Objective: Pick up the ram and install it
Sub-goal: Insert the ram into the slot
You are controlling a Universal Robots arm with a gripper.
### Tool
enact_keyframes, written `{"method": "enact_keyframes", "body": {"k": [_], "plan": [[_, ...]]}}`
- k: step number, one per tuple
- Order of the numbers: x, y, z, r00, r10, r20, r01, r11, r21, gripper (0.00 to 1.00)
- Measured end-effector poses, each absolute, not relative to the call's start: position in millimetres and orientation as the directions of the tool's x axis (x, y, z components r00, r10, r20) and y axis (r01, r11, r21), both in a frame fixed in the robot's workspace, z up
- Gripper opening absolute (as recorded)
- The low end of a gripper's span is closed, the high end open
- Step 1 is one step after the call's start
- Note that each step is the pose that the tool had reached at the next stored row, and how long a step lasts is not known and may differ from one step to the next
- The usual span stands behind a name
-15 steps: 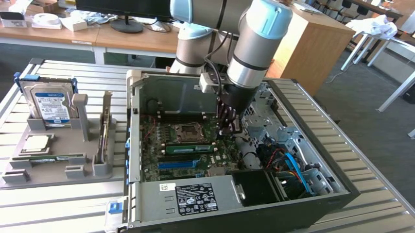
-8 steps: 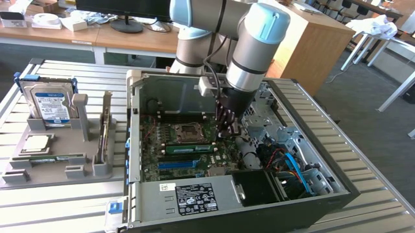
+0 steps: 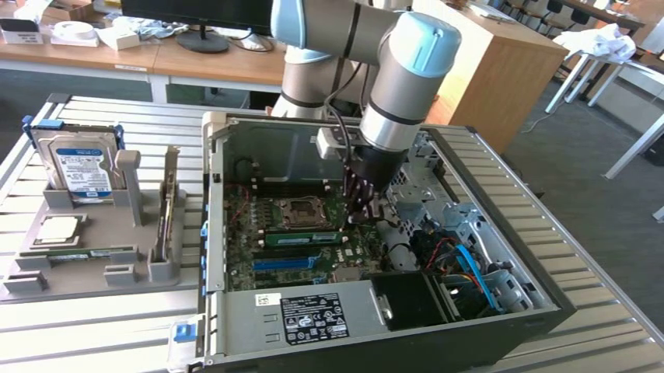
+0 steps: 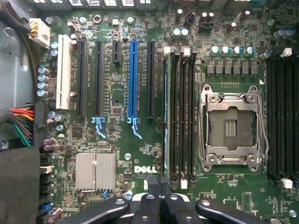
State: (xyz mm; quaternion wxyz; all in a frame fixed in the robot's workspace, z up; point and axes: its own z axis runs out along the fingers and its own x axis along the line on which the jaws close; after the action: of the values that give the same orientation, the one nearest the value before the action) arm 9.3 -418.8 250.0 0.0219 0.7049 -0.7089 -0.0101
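While your gripper (image 3: 358, 220) hangs shut and empty inside the computer case (image 3: 498, 256), the ram (image 3: 301, 238) lies seated just beside it — lengthwise toward the exterior view's left.

The exterior view looks down from above and somewhat off to one side, far enough back to take in the whole open computer case (image 3: 384, 256), with the arm (image 3: 400, 85) reaching in from 12 o'clock. The wrist view looks straight down, close over the motherboard (image 4: 117, 154) (its gripper (image 4: 161, 205) at 6 o'clock). Both views share the motherboard and its processor socket (image 4: 231, 128).
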Motion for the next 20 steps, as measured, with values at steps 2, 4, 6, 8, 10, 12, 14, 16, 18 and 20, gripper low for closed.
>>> {"method": "enact_keyframes", "body": {"k": [2,4,6,8,10,12,14,16,18,20], "plan": [[9.3,-418.8,250.1,-0.005,-1.000,0.017,-0.999,0.006,0.045,0.10],[9.3,-418.8,250.0,-0.005,-1.000,0.017,-0.999,0.006,0.045,0.10],[9.3,-416.0,249.7,-0.005,-1.000,0.016,-0.999,0.006,0.045,0.10],[9.3,-411.8,249.3,-0.005,-1.000,0.017,-0.999,0.006,0.045,0.10],[9.3,-408.4,248.7,-0.005,-1.000,0.017,-0.999,0.006,0.045,0.10],[9.4,-407.0,248.5,-0.005,-1.000,0.017,-0.999,0.006,0.045,0.10],[9.3,-407.0,248.5,-0.005,-1.000,0.017,-0.999,0.006,0.045,0.10],[9.3,-407.0,248.4,-0.005,-1.000,0.017,-0.999,0.006,0.045,0.10],[9.3,-406.9,247.1,-0.005,-1.000,0.017,-0.999,0.006,0.045,0.10],[9.3,-406.9,244.9,-0.005,-1.000,0.017,-0.999,0.006,0.045,0.10]]}}
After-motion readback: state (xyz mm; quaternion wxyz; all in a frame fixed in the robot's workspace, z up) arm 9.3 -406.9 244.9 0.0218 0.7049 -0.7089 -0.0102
